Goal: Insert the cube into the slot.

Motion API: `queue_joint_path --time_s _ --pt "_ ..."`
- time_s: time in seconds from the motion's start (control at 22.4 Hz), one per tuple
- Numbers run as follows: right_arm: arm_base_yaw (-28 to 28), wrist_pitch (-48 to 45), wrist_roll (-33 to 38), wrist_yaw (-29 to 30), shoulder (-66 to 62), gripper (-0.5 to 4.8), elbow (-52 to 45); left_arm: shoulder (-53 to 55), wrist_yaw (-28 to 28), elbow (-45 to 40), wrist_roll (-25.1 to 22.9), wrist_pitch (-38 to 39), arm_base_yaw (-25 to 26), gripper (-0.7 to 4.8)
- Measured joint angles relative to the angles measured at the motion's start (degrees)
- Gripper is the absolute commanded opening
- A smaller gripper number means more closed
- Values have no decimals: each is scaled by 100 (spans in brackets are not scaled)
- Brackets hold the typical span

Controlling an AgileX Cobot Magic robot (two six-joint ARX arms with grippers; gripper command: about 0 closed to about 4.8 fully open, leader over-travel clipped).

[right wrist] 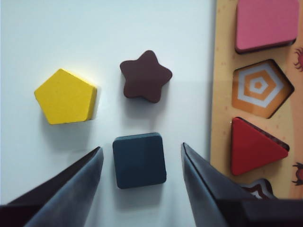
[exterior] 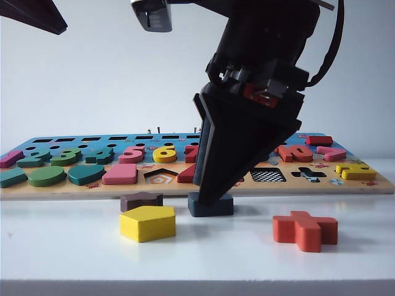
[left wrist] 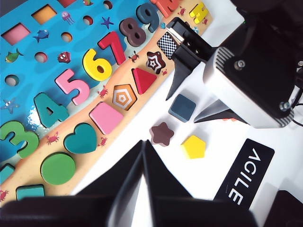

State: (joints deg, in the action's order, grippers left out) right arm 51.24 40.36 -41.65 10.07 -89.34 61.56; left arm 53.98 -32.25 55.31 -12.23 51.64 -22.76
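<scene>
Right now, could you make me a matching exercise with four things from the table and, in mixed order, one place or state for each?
Things:
1. cube
2. slot
3. yellow pentagon
4. right gripper

Places or states:
A. open, one finger on each side of the dark block
B. empty, checkerboard pattern showing
C. on the white table, between two black fingers
D. on the table beside the brown star

Pairs: 1-C, 2-B, 3-D, 4-A

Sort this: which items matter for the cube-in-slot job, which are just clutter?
Job items: cube, on the table between the open right gripper's jaws; checkerboard slot in the puzzle board.

Clutter: yellow pentagon, brown star, orange cross; left gripper hangs shut, idle.
</scene>
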Motion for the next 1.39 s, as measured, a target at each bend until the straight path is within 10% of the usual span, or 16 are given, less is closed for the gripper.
queue_joint_path --time_s 1.39 --pt "2 -2 0 -328 391 125 -140 0 -2 0 0 0 0 17"
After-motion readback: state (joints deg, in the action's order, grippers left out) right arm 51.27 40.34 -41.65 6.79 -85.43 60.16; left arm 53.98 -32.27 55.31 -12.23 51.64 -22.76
